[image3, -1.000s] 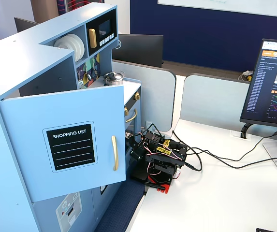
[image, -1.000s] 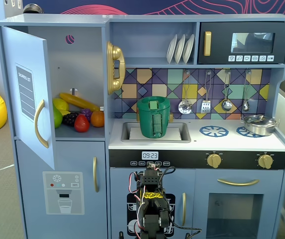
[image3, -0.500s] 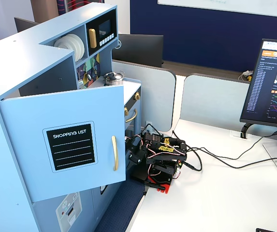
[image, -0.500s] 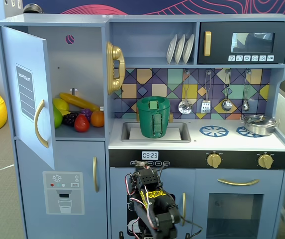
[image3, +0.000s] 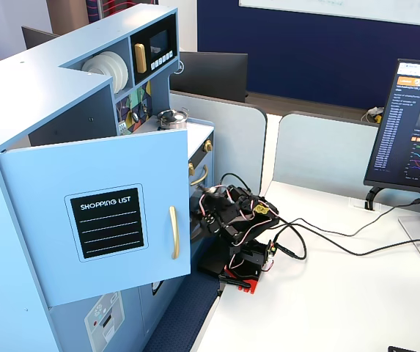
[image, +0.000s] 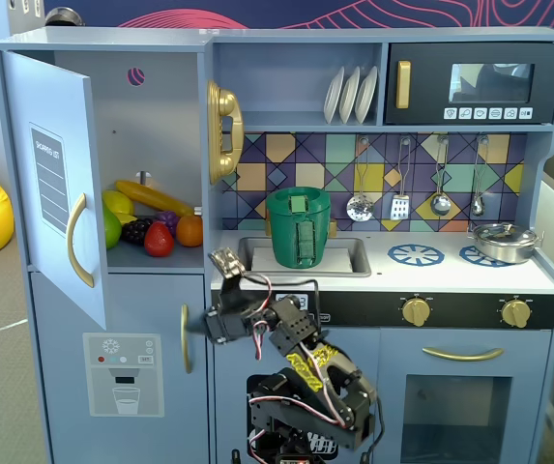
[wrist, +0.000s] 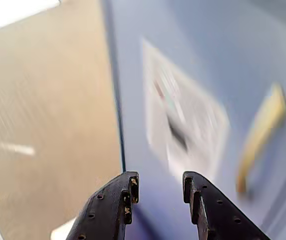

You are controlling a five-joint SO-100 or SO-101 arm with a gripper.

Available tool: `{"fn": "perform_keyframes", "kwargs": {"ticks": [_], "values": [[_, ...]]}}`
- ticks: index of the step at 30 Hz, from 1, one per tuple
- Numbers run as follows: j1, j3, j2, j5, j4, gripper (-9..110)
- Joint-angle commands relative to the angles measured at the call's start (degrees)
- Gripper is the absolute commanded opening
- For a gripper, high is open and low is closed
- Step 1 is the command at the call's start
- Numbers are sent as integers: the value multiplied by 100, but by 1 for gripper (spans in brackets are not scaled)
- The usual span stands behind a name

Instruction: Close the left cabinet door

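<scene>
One light, stiff door (image: 49,174) standing open, upper left; arm near the lower door's handle (image: 79,240); gripper (wrist: 158,189) released, holding nothing.

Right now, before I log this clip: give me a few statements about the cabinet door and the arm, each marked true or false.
1. The left cabinet door stands open. True.
2. The gripper clamps the door's gold handle. False: its fingers are apart and empty.
3. Toy fruit lies in the open compartment. True.
4. The microwave door is open. False: it is closed.
5. A green pot sits in the sink. True.
</scene>
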Motion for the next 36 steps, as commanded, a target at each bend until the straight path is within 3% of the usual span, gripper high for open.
{"fn": "perform_keyframes", "kwargs": {"ticks": [1,8,17,36], "values": [[-624,-1099,-475,-1099,-422,0],[-1415,-2672,-1521,-2628,-633,0],[-2909,-3375,-2522,-4922,-2162,0],[-4052,-5054,-5036,-5871,-3507,0]]}}
